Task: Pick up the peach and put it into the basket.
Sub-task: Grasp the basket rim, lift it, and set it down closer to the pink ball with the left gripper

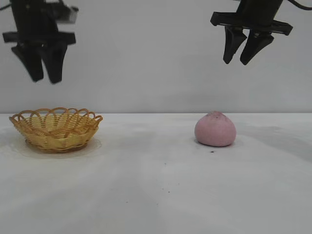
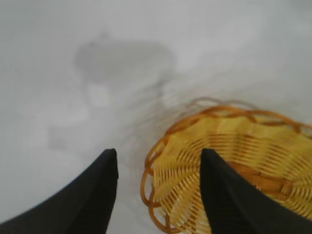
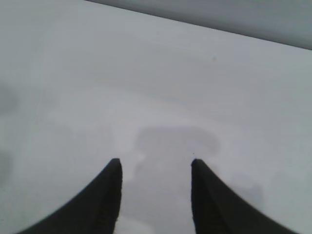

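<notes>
The dusty pink peach (image 1: 215,129) rests on the white table (image 1: 156,190) right of centre, its pointed speckled top up. The woven yellow-tan basket (image 1: 56,128) stands at the left with nothing in it; in the left wrist view the basket (image 2: 243,161) lies below and to one side of my fingers. High above the basket hangs my left gripper (image 1: 45,80), open and holding nothing. My right gripper (image 1: 235,63) hangs open high above the peach and slightly to its right. In the right wrist view the right gripper (image 3: 155,163) frames only bare table; the peach is out of that view.
A wide stretch of bare table (image 1: 146,146) lies between basket and peach. A plain grey wall (image 1: 146,58) stands behind the table. A few dark specks (image 1: 212,151) dot the surface near the peach.
</notes>
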